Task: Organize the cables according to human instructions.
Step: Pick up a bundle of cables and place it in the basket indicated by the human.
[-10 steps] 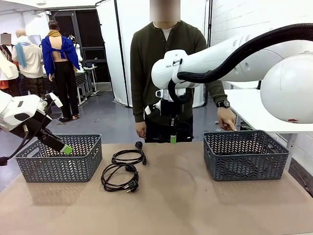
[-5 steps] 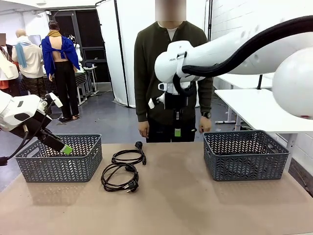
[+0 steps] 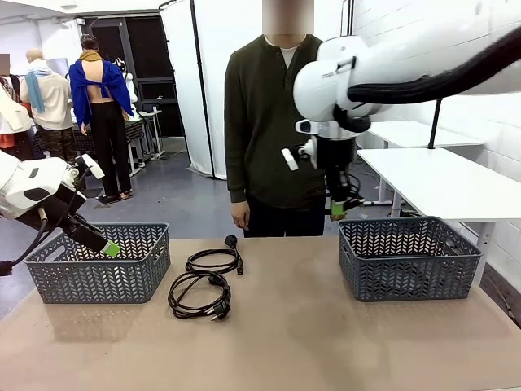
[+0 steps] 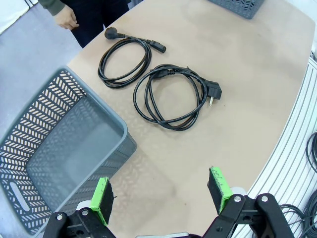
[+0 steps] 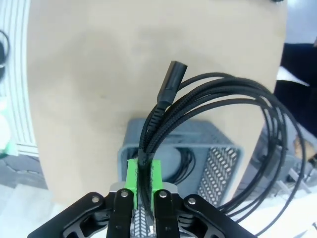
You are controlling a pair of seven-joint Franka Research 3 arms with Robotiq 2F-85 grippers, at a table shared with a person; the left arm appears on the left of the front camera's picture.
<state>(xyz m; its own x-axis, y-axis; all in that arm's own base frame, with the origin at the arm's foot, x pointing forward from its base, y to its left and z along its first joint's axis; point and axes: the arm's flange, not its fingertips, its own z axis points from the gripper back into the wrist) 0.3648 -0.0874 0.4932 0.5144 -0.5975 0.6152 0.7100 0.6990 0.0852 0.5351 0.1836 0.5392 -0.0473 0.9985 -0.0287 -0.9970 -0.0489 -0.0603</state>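
My right gripper (image 3: 338, 209) is shut on a coiled black cable (image 3: 352, 194), hanging just above the near-left rim of the right grey basket (image 3: 407, 269). In the right wrist view the green pads (image 5: 132, 174) pinch the cable's bundled loops (image 5: 208, 99), with the basket (image 5: 218, 163) beneath and another black cable (image 5: 184, 159) lying inside it. Two more coiled cables (image 3: 213, 261) (image 3: 198, 297) rest on the table left of centre. My left gripper (image 3: 110, 248) stands open and holds nothing at the left grey basket (image 3: 98, 277). The human (image 3: 273, 130) stands at the far side, arms down.
In the left wrist view the left basket (image 4: 74, 148) sits under my open left gripper (image 4: 161, 196), the two table cables (image 4: 126, 59) (image 4: 171, 96) lie beyond it, and the person's hand (image 4: 64, 20) hangs by the table's far edge. A white table (image 3: 440, 183) stands at back right.
My right arm has swung up and to the right with the cable, from the table's middle to over the right basket. The person's hand at that basket has dropped back to their side.
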